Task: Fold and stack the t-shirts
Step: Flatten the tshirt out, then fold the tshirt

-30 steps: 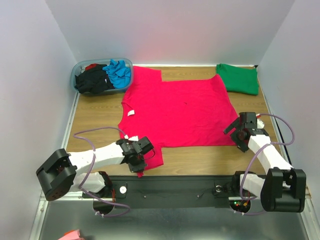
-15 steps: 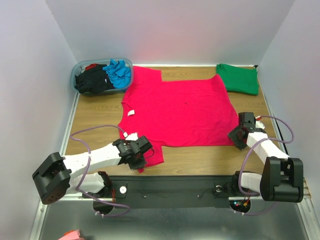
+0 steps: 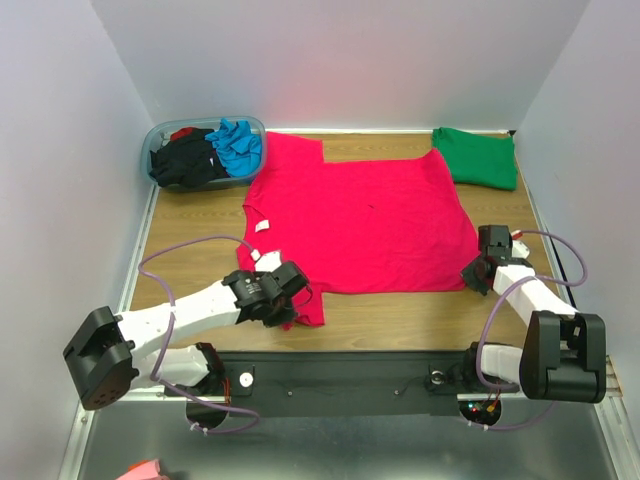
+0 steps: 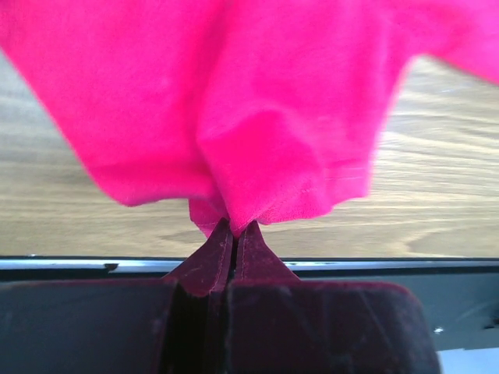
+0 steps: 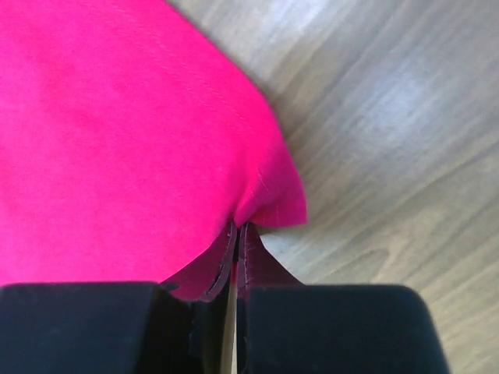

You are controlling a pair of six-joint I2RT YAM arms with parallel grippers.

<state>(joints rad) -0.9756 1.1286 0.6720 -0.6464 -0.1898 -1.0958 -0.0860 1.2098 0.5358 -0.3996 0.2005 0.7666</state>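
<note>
The left hand [image 4: 234, 234] is clamped on the near left sleeve hem of the magenta-red t-shirt [image 3: 360, 225], bunching the cloth. The right hand [image 5: 236, 234] is pinched shut on the shirt's near right corner. With both near corners gripped, the near edge looks ready to be carried over for a fold. The shirt lies spread across the middle of the table [image 3: 190, 235], and the green t-shirt [image 3: 478, 157] sits folded at the far right. A second ago the right hand stood wide open beside that corner. It has since closed on it, and the left hand has edged slightly farther in.
</note>
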